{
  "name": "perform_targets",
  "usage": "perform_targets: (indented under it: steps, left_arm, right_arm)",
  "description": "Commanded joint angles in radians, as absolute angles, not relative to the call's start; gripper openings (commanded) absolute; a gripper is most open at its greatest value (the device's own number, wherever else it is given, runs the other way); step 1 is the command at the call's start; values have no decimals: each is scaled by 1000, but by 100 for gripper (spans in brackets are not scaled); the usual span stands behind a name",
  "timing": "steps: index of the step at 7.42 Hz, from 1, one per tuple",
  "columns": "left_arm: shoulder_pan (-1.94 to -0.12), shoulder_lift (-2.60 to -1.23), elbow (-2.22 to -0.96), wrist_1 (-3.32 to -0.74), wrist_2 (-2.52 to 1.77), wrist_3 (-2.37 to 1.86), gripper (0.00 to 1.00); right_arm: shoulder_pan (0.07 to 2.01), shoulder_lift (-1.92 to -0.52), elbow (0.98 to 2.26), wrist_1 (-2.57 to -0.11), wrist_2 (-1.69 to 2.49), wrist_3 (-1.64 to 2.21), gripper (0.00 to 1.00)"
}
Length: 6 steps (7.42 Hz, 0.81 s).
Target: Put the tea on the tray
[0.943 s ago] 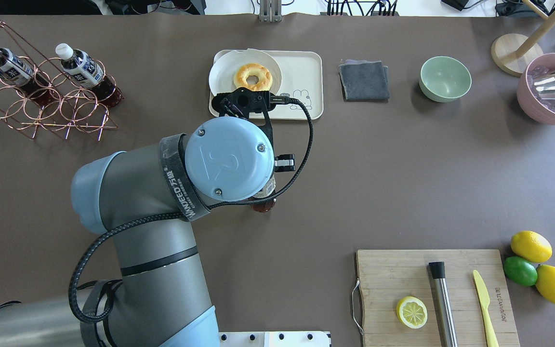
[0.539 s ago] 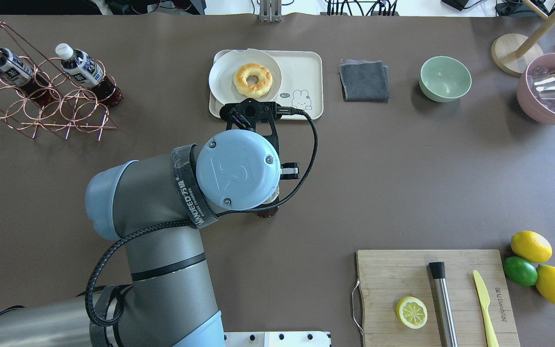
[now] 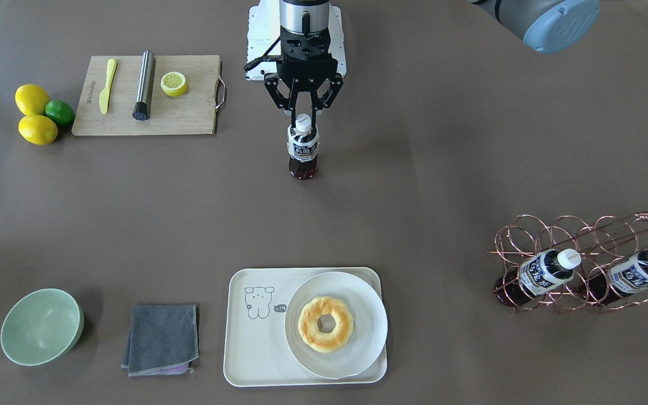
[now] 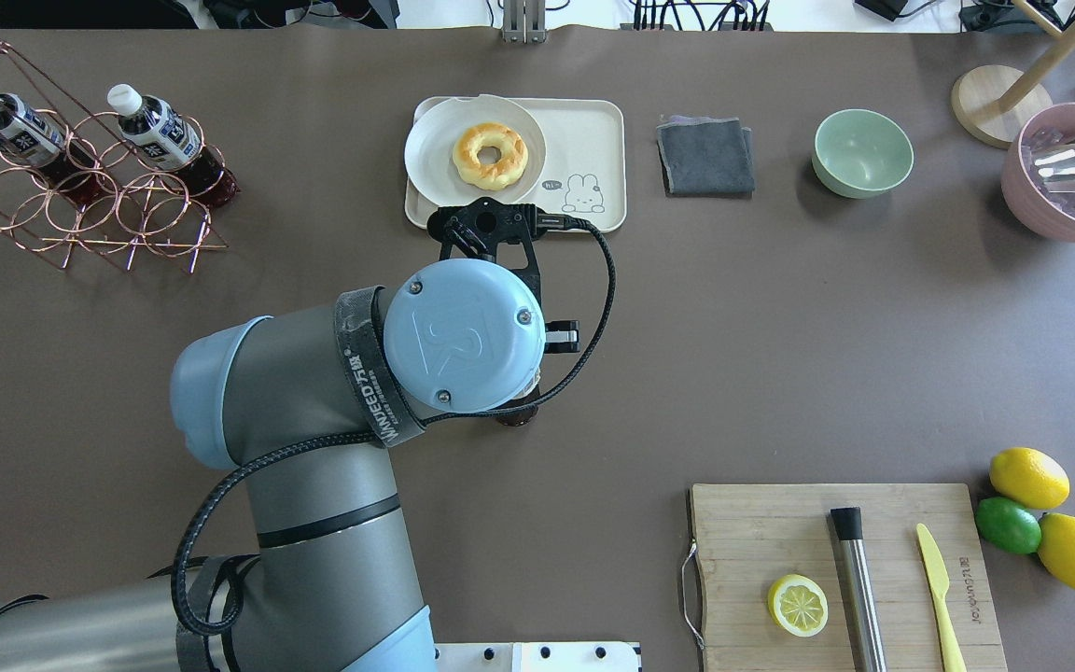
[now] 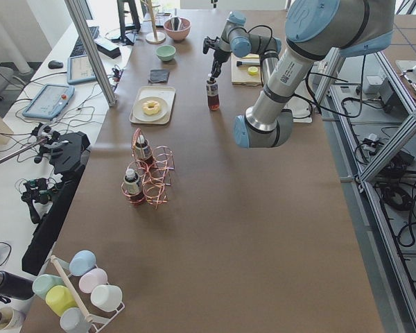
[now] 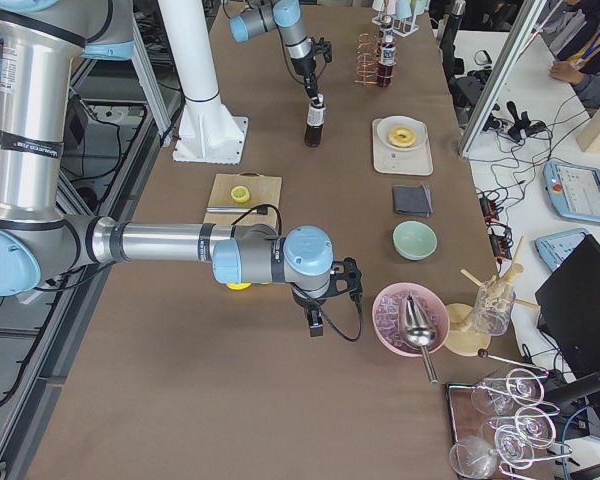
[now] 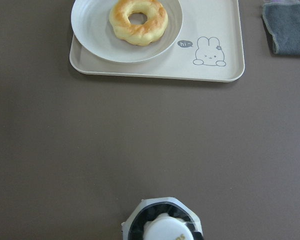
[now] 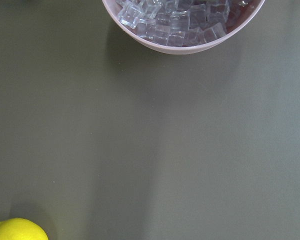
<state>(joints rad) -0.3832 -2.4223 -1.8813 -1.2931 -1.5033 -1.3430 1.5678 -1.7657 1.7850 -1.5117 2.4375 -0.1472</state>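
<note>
The tea (image 3: 303,151) is a small bottle of dark liquid with a white cap, upright at mid-table. My left gripper (image 3: 303,119) points down and is shut on its cap and neck. In the overhead view my wrist hides all but the tea's base (image 4: 517,416). In the left wrist view the cap (image 7: 165,231) is at the bottom edge, and the cream tray (image 7: 225,50) lies well beyond it, apart. The tray (image 3: 256,343) carries a white plate (image 3: 366,315) with a donut (image 3: 325,324). My right gripper (image 6: 315,325) hangs near the pink bowl; I cannot tell whether it is open or shut.
Two alike bottles (image 4: 164,126) (image 4: 15,126) lie in a copper wire rack (image 4: 99,210). A grey cloth (image 4: 705,154) and green bowl (image 4: 862,152) lie right of the tray. A cutting board (image 4: 761,532) with a lemon half, lemons and a pink ice bowl (image 4: 1041,210) are on the right.
My left arm has moved the bottle a little away from the tray, toward the robot's side and slightly right, then nearly stopped. The grip on the bottle is unchanged.
</note>
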Motion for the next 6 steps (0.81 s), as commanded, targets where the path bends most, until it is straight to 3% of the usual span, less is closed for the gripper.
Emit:
perform_targets:
  steps: [1, 2, 3, 4, 6]
  left_arm:
    - [-379, -2421, -1882, -1293, -1503, -1344, 34]
    - [-379, -2422, -1882, -1293, -1503, -1345, 68]
    - [-379, -2422, -1884, -1293, -1503, -1344, 90]
    - [-379, -2422, -1887, -1292, -1502, -1344, 96]
    - [-399, -2401, -1945, -1287, -1503, -1336, 97]
  right_arm:
    - [1568, -1763, 1787, -1511, 2436, -153, 100]
    - [1568, -1756, 1793, -1512, 2436, -155, 100]
    - [1563, -1753, 1799, -1509, 2436, -155, 100]
    - [1551, -1753, 1805, -1456, 2436, -153, 100]
    - [1475, -1732, 1848, -1394, 2451, -4, 100]
